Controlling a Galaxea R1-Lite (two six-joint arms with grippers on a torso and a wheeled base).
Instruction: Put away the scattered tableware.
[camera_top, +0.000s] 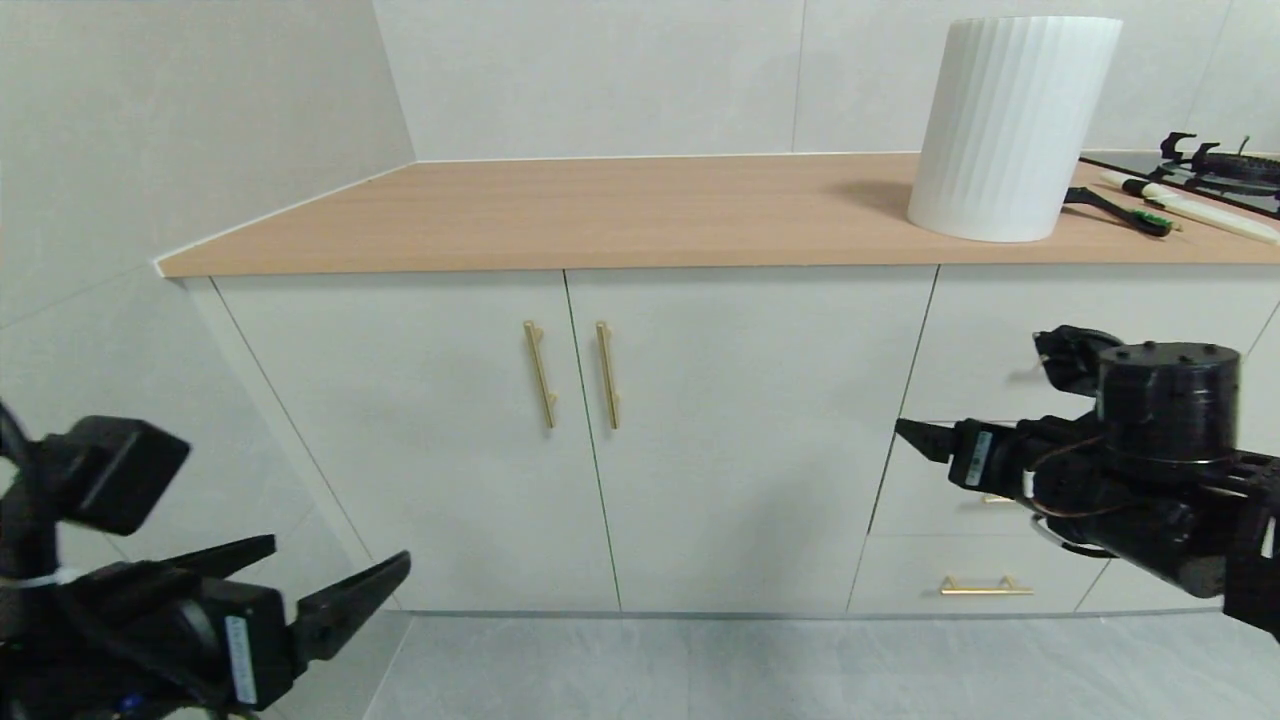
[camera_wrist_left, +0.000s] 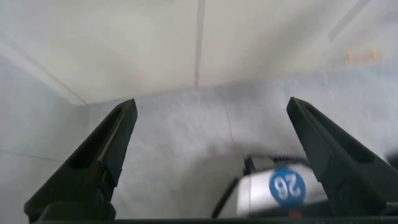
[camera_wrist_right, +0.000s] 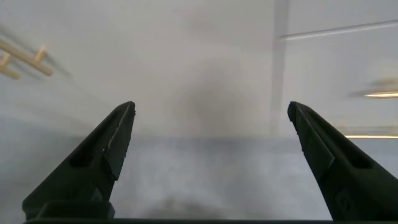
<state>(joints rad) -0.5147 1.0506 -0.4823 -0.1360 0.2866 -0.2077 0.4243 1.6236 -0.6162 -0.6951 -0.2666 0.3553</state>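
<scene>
White ribbed container (camera_top: 1012, 130); wood-grain countertop (camera_top: 600, 215); off-white cabinet doors (camera_top: 420, 440); gold handles (camera_top: 540, 375).

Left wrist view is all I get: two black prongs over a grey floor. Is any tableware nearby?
Observer: Yes, up on the wooden countertop, at its far right end. A black-handled utensil and a pale utensil lie beside a white ribbed container.
Operator: What about the other arm?
Observer: The right gripper hangs open and holds nothing, in front of the drawers below that end of the counter.
Operator: And under the rest of the counter?
Observer: Two shut cabinet doors, with upright gold handles side by side where they meet.
</scene>
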